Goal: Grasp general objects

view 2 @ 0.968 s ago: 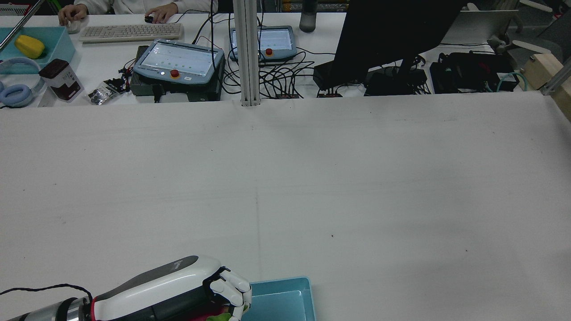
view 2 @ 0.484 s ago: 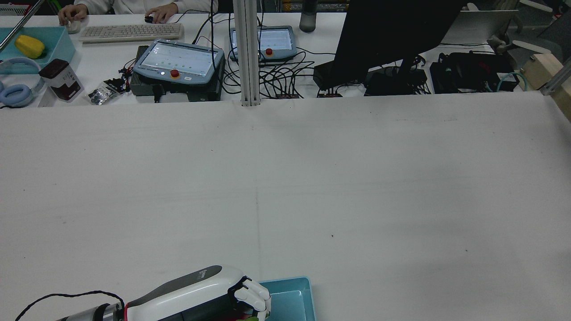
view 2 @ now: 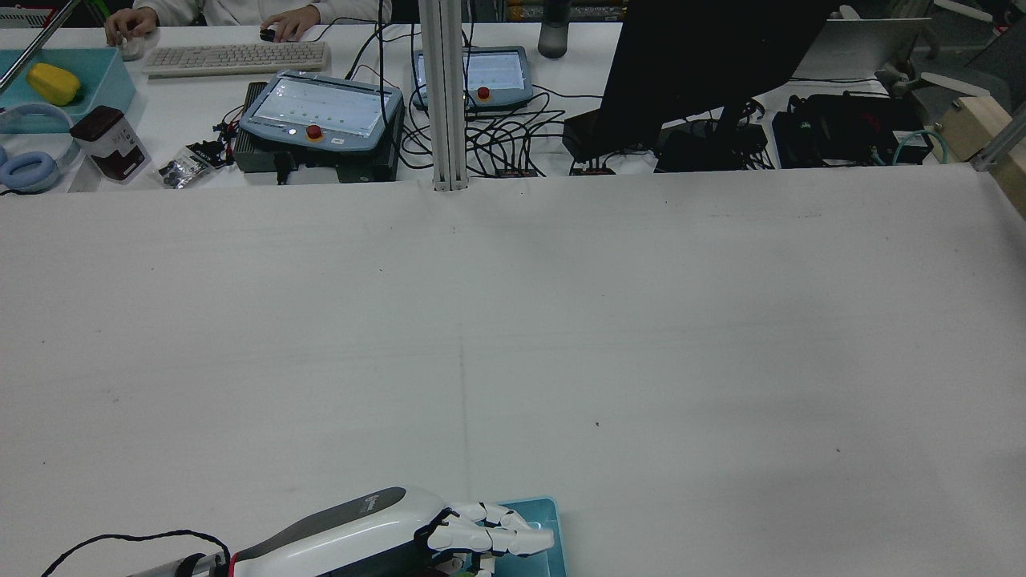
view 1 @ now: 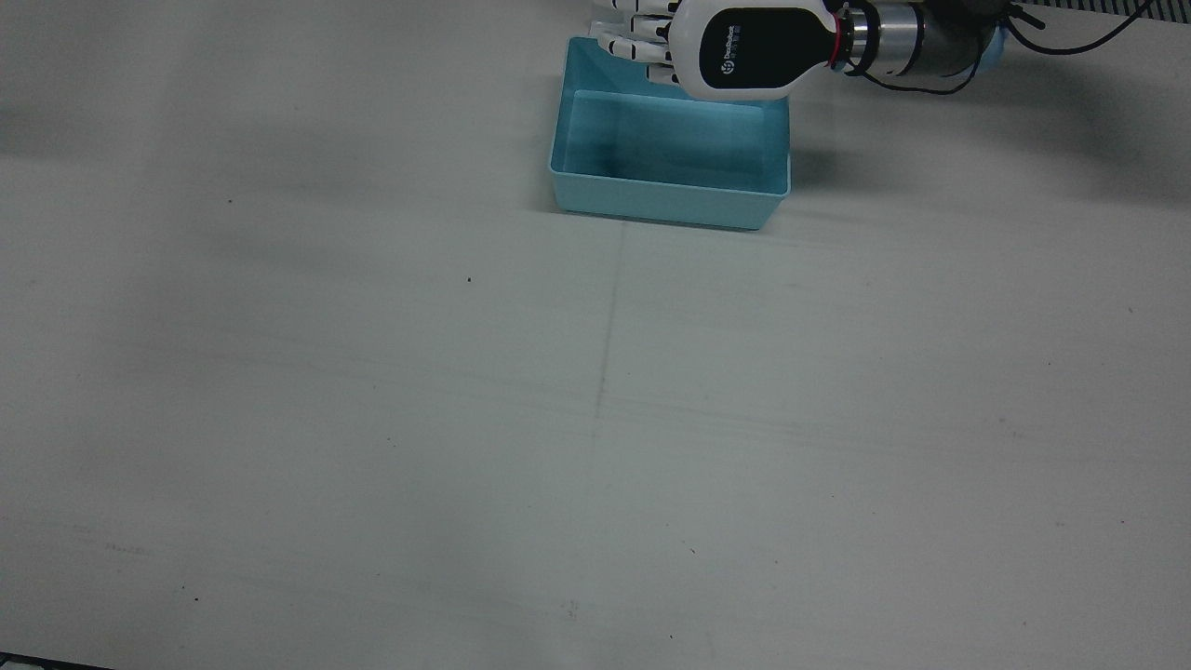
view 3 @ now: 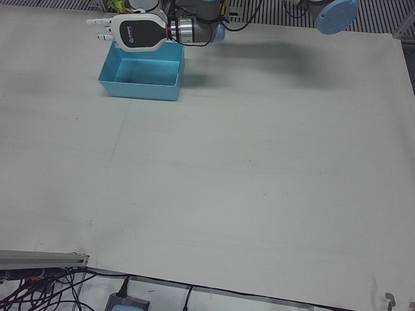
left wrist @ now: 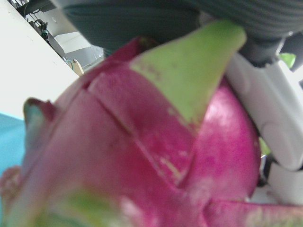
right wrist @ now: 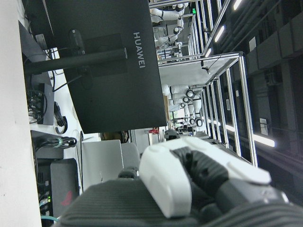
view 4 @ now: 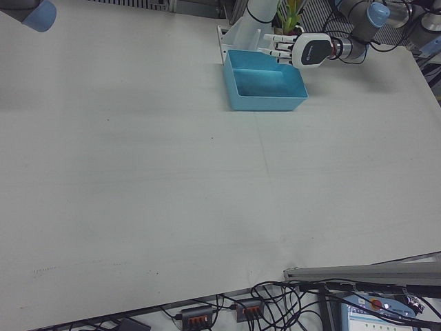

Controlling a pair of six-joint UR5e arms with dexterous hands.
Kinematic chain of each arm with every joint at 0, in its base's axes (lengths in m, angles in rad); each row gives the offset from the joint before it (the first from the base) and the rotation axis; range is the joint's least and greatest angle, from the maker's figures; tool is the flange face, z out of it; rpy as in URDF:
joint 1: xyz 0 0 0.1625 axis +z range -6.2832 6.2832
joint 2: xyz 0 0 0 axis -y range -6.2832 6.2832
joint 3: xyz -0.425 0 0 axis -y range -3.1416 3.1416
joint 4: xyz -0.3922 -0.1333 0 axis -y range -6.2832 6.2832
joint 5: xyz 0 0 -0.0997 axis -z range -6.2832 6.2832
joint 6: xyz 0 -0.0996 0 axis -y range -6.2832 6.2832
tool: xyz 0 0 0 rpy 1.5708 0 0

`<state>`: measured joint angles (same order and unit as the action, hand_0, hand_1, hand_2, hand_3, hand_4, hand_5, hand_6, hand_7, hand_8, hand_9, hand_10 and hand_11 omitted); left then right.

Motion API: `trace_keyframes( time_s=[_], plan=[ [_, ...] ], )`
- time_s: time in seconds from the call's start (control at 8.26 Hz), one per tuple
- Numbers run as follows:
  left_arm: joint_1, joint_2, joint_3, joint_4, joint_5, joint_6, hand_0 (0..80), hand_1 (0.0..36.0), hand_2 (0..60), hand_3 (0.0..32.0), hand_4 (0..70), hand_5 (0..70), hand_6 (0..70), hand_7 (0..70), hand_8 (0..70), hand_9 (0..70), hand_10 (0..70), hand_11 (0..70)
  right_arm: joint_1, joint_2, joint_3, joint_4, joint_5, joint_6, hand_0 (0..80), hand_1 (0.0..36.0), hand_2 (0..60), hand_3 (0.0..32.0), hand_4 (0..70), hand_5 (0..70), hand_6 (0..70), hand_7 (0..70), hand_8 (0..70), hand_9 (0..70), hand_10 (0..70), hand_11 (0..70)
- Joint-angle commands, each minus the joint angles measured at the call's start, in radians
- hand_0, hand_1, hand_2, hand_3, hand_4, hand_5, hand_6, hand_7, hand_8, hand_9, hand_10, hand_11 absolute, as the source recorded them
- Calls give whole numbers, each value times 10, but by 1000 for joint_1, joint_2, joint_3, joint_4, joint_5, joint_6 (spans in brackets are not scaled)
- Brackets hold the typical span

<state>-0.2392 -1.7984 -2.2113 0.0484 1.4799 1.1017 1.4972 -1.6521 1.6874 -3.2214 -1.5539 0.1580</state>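
Wide bare table [view 1: 372, 419], left robot hand [view 1: 716, 46] splayed over bin's [view 1: 665, 200] back edge, dragon fruit [left wrist: 142, 156] at palm, grip unclear

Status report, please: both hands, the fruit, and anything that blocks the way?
Left hand above blue bin rim, fingers stretched out. Dragon fruit close to its palm, grip unclear. Right hand: state unclear. Bin empty, table bare.

left hand [view 1: 735, 51]: fingers extended, spread, palm sideways | right hand [right wrist: 189, 184]: pose unclear
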Motion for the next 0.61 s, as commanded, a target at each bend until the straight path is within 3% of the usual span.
trace_keyframes(
  time_s=[0.0, 0.24, 0.48],
  plan=[
    [-2, 1, 1, -9, 0, 0, 526, 170, 8, 0, 93, 0, 18, 76, 0, 1, 30, 63, 0, 0, 0, 0, 0, 0, 0, 0, 0, 0, 0, 0, 0, 0, 0, 0, 0, 0],
    [-2, 1, 1, -7, 0, 0, 532, 175, 1, 146, 43, 0, 0, 9, 0, 0, 20, 50, 0, 0, 0, 0, 0, 0, 0, 0, 0, 0, 0, 0, 0, 0, 0, 0, 0, 0],
    [-3, 2, 2, -7, 0, 0, 524, 164, 0, 178, 35, 0, 0, 16, 0, 0, 16, 43, 0, 0, 0, 0, 0, 0, 0, 0, 0, 0, 0, 0, 0, 0, 0, 0, 0, 0]
  ],
)
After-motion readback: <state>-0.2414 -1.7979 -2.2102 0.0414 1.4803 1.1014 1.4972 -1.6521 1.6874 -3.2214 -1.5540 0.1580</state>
